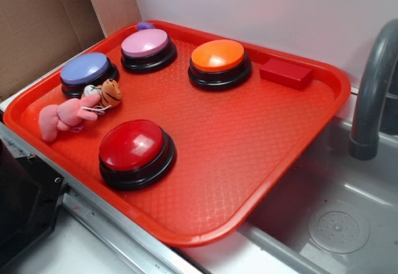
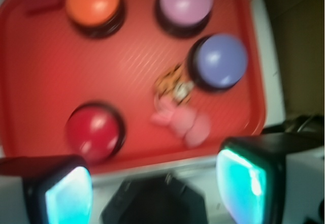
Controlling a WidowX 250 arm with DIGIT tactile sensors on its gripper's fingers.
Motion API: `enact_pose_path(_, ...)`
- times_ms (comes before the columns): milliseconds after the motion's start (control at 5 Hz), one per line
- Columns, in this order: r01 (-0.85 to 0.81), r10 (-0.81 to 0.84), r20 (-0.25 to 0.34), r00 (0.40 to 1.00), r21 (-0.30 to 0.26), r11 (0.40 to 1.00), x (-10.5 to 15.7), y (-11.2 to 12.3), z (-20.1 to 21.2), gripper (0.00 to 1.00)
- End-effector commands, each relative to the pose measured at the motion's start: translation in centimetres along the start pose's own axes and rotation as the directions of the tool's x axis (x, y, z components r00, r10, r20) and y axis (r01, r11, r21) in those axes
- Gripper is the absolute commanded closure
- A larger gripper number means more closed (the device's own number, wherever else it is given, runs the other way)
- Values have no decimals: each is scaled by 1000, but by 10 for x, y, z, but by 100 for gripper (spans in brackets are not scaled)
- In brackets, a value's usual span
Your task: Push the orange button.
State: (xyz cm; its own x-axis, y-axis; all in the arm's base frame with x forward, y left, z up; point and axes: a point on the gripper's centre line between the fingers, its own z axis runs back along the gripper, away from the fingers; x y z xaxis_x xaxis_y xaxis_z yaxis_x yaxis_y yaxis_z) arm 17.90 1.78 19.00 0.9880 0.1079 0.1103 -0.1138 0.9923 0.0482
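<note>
The orange button (image 1: 217,56), a glossy orange dome on a black base, sits at the back of the red tray (image 1: 273,143); in the wrist view it (image 2: 93,3) is at the top left. My gripper (image 2: 157,186) shows in the wrist view. It hangs high above the tray's near edge, far from the orange button. Its two teal-padded fingers (image 2: 68,196) stand wide apart with nothing between them. The gripper just shows at the top left of the exterior view.
On the tray are a larger red button (image 1: 134,146), a pink button (image 1: 146,44), a blue button (image 1: 86,70), a small tiger toy (image 1: 109,92), a pink plush (image 1: 62,115) and a red block (image 1: 286,72). A sink with a grey faucet (image 1: 373,87) lies to the right.
</note>
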Motion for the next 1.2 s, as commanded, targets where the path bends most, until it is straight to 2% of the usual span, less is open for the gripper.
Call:
enact_pose_path(0,157,-156,23,987,-54,986,54,2,-41,0)
enact_pose_path(600,157,-156,23,987,-54,986,54,2,-41,0)
enact_pose_path(800,257,-253,90,963,-36,966,85,-1,-63,0)
enact_pose_path(1000,369,-362,101,927,-55,928,125,-19,-70,0)
